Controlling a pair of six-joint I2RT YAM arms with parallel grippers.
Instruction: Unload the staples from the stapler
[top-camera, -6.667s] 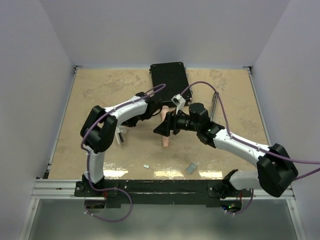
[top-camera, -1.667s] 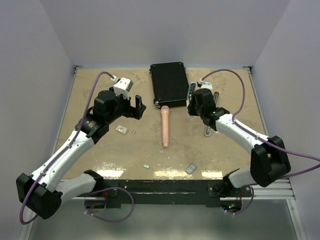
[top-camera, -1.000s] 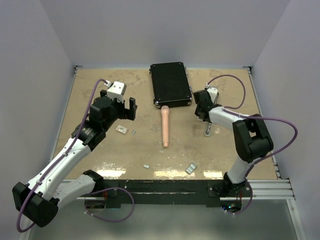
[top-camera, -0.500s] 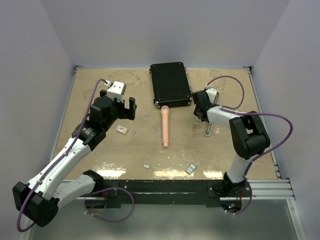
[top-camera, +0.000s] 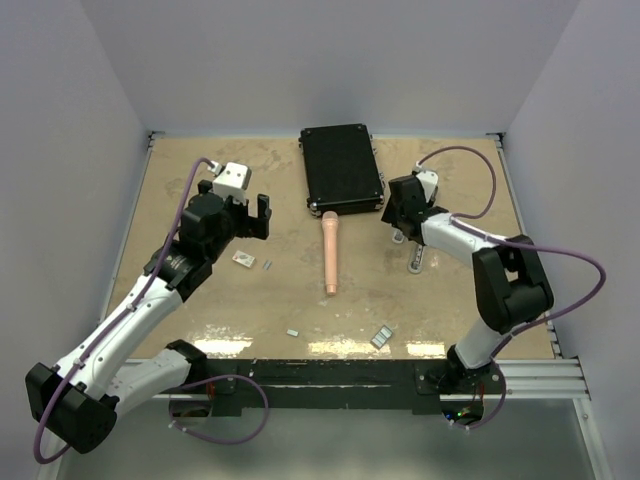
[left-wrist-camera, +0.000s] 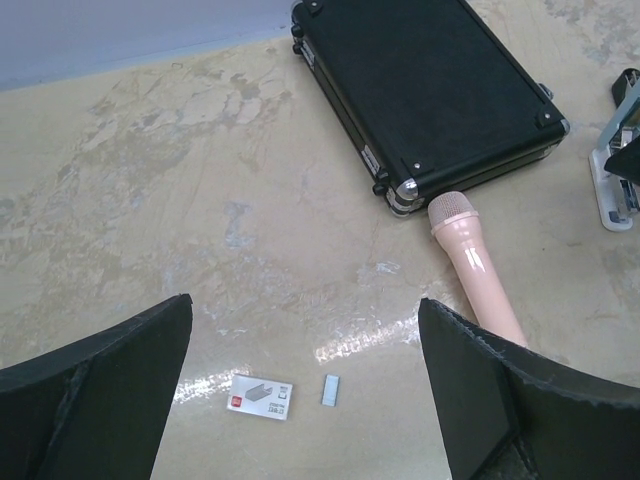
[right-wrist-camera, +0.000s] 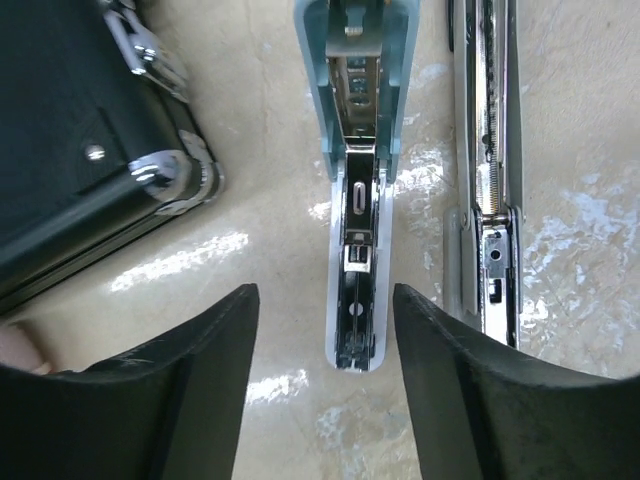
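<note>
The pale blue stapler (right-wrist-camera: 353, 200) lies opened flat on the table, beside a second, metal stapler (right-wrist-camera: 485, 170). My right gripper (right-wrist-camera: 322, 300) is open, with a finger on each side of the blue stapler's near end and a gap on both sides. From above, the right gripper (top-camera: 402, 232) hovers over the stapler (top-camera: 415, 256). A small block of staples (left-wrist-camera: 331, 389) lies below my open, empty left gripper (left-wrist-camera: 305, 320). More staples (top-camera: 381, 337) and another strip (top-camera: 292, 331) lie near the front edge. My left gripper (top-camera: 248, 222) is raised at mid-left.
A black case (top-camera: 342, 168) sits at the back centre. A pink handle-shaped object (top-camera: 329, 255) lies lengthwise in front of it. A small white card with red marks (left-wrist-camera: 260, 397) rests next to the staple block. Grey walls enclose the table.
My right gripper has moved down to the blue stapler. The left arm has risen.
</note>
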